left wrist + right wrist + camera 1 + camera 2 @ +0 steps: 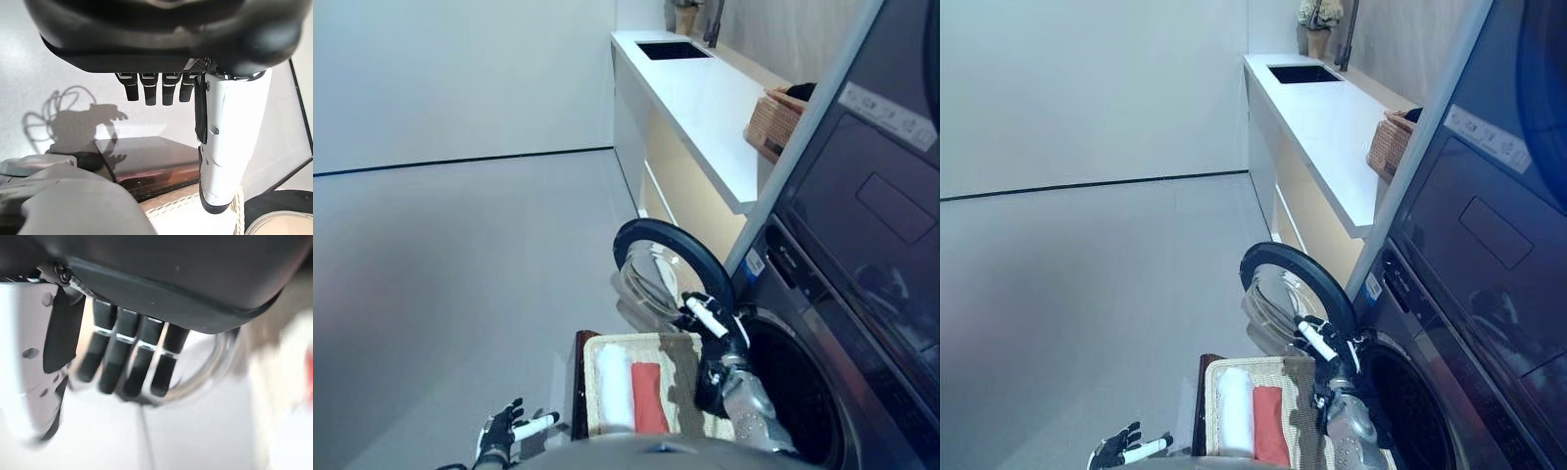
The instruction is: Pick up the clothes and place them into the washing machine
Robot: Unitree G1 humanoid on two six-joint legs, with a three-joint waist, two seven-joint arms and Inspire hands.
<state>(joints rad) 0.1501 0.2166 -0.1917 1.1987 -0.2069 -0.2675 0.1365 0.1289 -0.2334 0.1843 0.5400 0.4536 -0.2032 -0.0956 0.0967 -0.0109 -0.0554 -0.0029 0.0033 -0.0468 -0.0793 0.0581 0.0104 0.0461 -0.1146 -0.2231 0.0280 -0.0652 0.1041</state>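
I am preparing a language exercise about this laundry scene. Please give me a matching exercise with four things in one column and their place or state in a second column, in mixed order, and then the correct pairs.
Things:
1. washing machine door
2. red cloth
3. left hand
4. wicker basket

Places or states:
A. stands on the white counter
B. lies in the laundry basket beside a white cloth
C. swung open
D. open, holding nothing, low over the floor beside the laundry basket

Pairs: 1-C, 2-B, 3-D, 4-A
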